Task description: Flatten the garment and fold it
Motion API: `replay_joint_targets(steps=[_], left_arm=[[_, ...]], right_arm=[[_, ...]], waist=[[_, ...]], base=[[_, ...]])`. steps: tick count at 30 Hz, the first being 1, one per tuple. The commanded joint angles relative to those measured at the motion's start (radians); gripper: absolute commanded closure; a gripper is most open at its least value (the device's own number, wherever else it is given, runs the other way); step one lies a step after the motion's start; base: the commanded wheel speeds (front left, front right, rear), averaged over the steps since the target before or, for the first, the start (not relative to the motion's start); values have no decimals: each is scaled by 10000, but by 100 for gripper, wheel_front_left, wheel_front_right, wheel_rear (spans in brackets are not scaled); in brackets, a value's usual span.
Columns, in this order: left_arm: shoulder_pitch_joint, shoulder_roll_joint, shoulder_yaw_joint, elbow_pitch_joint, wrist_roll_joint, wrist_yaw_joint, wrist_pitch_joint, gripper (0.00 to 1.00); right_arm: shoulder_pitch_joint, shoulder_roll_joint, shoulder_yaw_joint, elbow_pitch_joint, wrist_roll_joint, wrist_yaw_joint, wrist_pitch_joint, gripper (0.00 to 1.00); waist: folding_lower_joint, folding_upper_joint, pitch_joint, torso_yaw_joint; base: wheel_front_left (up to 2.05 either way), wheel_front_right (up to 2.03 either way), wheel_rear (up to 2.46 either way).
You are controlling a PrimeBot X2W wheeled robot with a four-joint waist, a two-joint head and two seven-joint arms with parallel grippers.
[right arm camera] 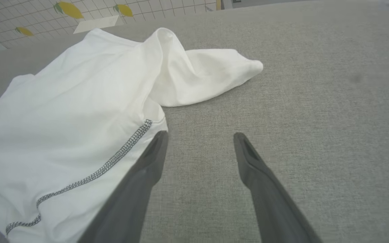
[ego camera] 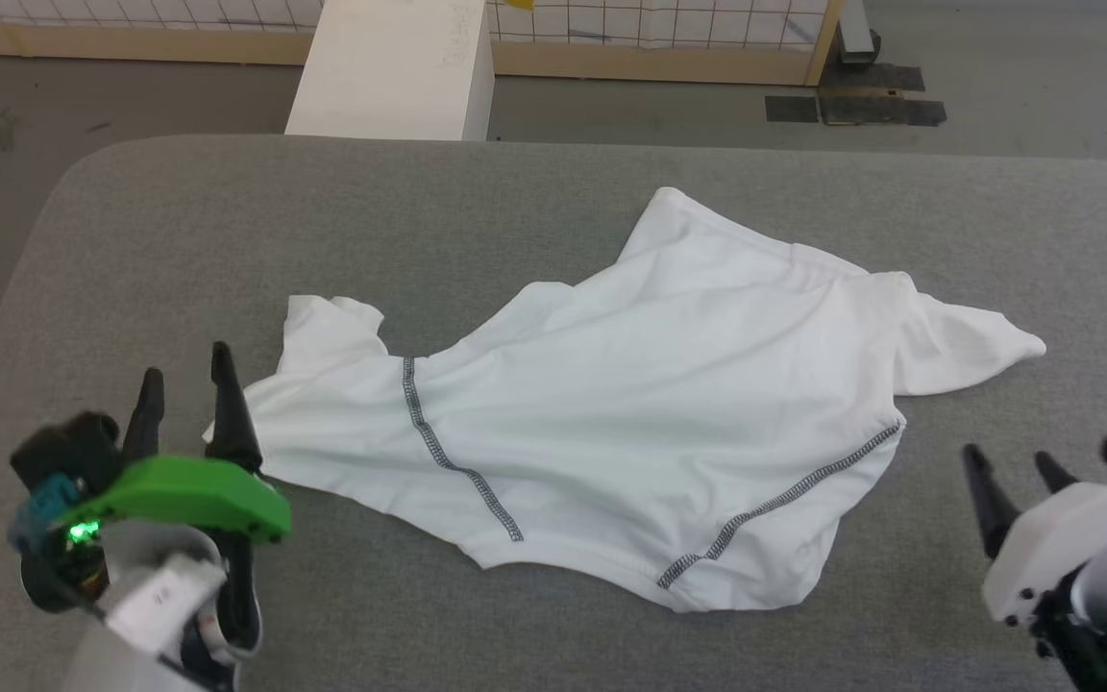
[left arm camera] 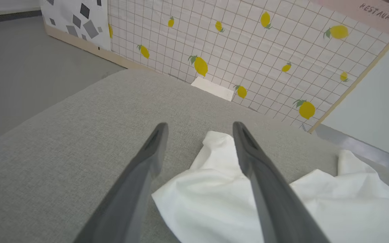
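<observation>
Left gripper [ego camera: 186,363] stands spread, empty, at the edge of the white T-shirt [ego camera: 650,404]; right gripper [ego camera: 1006,455], also spread, sits near its hem. It lies rumpled between them: flattening unfinished, folding not begun.

grey fabric tabletop [ego camera: 553,192], grey floor [ego camera: 131,86], white box [ego camera: 390,67], lemon-print grid wall panel [left arm camera: 248,50]

Bright, even light, faint shadows, garment [right arm camera: 62,111] almost glaring white, wide-angle bend in wrist views.
</observation>
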Motion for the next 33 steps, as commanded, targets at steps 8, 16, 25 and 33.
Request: replay_joint_targets(steps=[8, 16, 25, 33], left_arm=[[1027, -589, -197, -657, 970, -385, -1164, 0], [625, -1202, -86, -569, 1433, -820, -1190, 0], [220, -1734, -27, -290, 1807, -1340, -1192, 0], [-245, -2081, -253, -95, 1994, -1695, -1193, 0]], right_arm=[[-1107, -358, 1432, 960, -1240, -13, 1169, 0], [-2587, -1169, 2434, 3045, -1953, -13, 1735, 0], [-3582, -2270, 3144, 4177, -1510, -13, 2059, 100], [-5542, -3405, 2990, 4341, -1640, -13, 1851, 100]], waist=[[0, 90, 308, 145], [0, 90, 803, 619], [0, 90, 1353, 1294], [0, 90, 2109, 2155]], base=[[0, 0, 0], [0, 0, 0], [0, 0, 0], [0, 0, 0]])
